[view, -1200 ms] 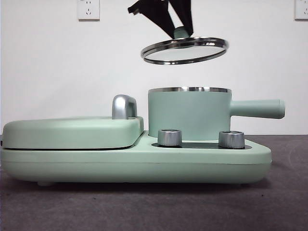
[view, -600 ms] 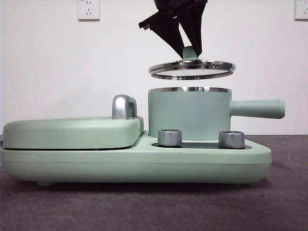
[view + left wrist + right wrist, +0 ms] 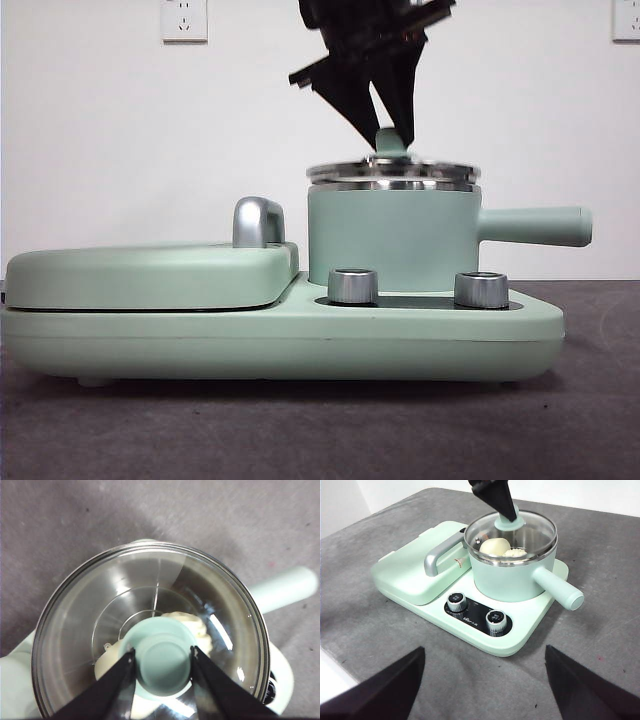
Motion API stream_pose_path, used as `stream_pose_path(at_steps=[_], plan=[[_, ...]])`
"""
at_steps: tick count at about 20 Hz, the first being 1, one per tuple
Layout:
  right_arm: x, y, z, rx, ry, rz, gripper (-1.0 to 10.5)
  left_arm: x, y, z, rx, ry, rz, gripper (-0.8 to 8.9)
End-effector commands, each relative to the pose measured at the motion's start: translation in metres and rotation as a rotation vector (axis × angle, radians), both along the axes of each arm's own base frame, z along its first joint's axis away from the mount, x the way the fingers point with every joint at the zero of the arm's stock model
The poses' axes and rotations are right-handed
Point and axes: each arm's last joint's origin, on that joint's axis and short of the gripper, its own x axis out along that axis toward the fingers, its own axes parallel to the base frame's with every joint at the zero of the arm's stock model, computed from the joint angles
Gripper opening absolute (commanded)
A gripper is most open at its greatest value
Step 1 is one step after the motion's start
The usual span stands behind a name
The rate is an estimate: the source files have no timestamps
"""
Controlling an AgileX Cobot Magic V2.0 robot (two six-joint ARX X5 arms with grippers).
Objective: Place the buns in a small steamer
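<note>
The small steamer stands on the right half of the mint-green cooker, its handle pointing right. Its glass lid is coming down onto the steel rim. My left gripper comes down from above and is shut on the lid's green knob. Through the glass the buns show inside the steamer: a smooth bun and a pleated bun beside it. My right gripper hangs open, well back from the cooker and above the table.
The flat griddle lid with a chrome handle covers the cooker's left half. Two steel dials sit on the front panel. Grey table surface lies around the cooker base.
The left gripper has lowered the lid from above the steamer, first tilted then level, until it is almost seated on the rim. The right arm has not moved.
</note>
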Motion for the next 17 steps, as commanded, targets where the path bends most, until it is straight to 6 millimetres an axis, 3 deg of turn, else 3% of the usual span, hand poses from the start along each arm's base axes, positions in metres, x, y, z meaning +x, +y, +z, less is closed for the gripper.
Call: stream_pose_path(at_steps=[1,11,14,15,17], plan=[[-0.001,0.000,0.002,0.002,-0.018,0.012,3.8,0.005,-0.009,-0.006,-0.009,-0.021,-0.019,0.78],[-0.001,0.000,0.002,0.003,-0.017,0.012,3.8,0.009,-0.010,-0.013,-0.002,-0.012,-0.016,0.77],[-0.001,0.000,0.002,0.003,-0.017,0.012,3.8,0.006,-0.008,-0.008,-0.018,0.012,0.032,4.80],[-0.001,0.000,0.002,0.003,-0.017,0.012,3.8,0.004,-0.006,-0.004,-0.022,0.017,0.041,5.44],[-0.001,0.000,0.002,0.002,-0.016,0.012,3.8,-0.002,0.000,0.011,-0.036,0.023,0.066,5.63]])
